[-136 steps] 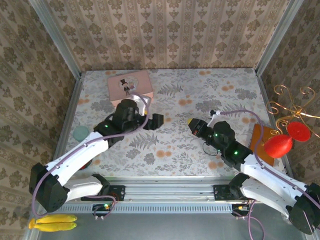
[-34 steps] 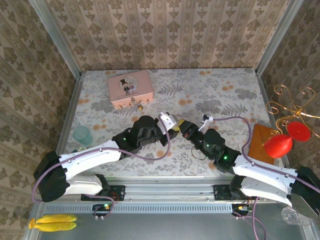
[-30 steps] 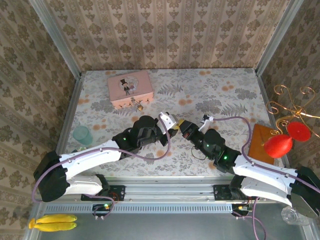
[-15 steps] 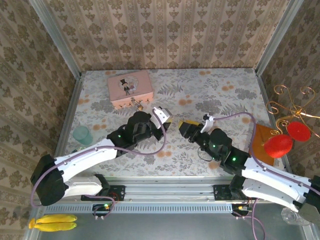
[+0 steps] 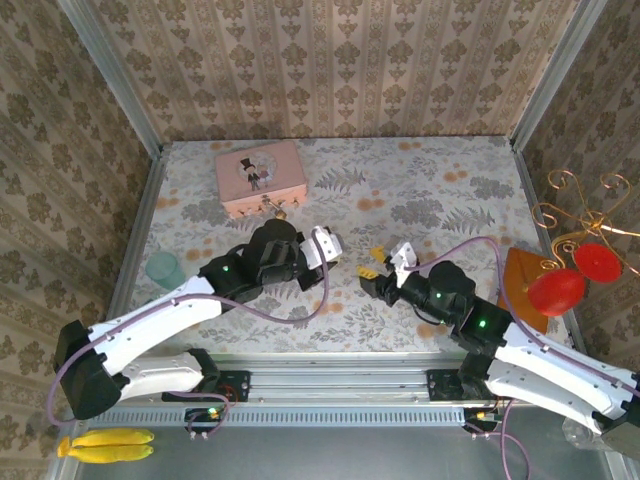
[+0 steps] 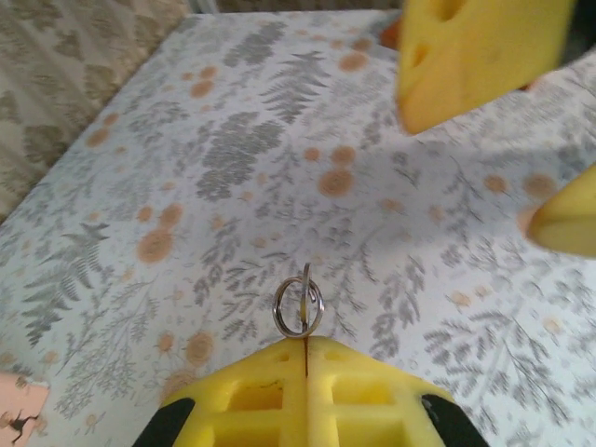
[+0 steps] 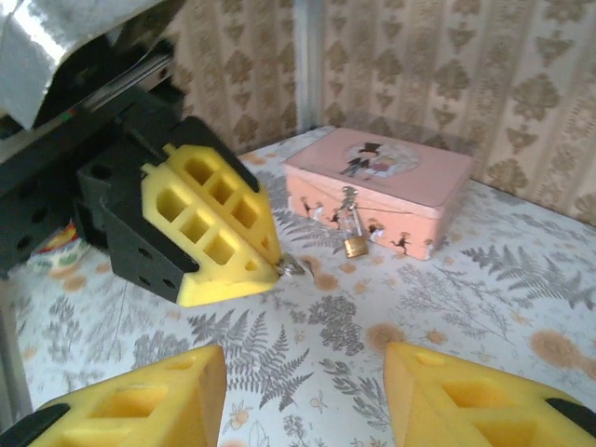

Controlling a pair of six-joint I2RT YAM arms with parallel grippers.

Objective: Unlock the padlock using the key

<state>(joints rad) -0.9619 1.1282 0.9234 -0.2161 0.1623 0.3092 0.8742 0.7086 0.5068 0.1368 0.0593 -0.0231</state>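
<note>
The tiny brass padlock (image 5: 281,211) hangs on the front clasp of the pink tin (image 5: 262,172); the right wrist view shows the padlock (image 7: 355,244) upright against the tin (image 7: 377,182). My left gripper (image 6: 305,346) is shut on the key, whose thin dark blade sits in the seam between the pads, while its silvery ring (image 6: 298,308) sticks out in front. From above, the left gripper (image 5: 326,250) hovers at mid-table, right of the tin. My right gripper (image 5: 370,264) is open and holds nothing, facing the left fingers (image 7: 209,228) across a gap.
A teal cup (image 5: 162,268) stands at the table's left edge. A brown board (image 5: 520,280) and red ornaments on a gold wire stand (image 5: 572,270) are at the right edge. Wallpapered walls close three sides. Bananas (image 5: 105,443) lie off the table, near left.
The two grippers were tip to tip at mid-table; the right one has opened. The left has pulled back left, now shut on the key.
</note>
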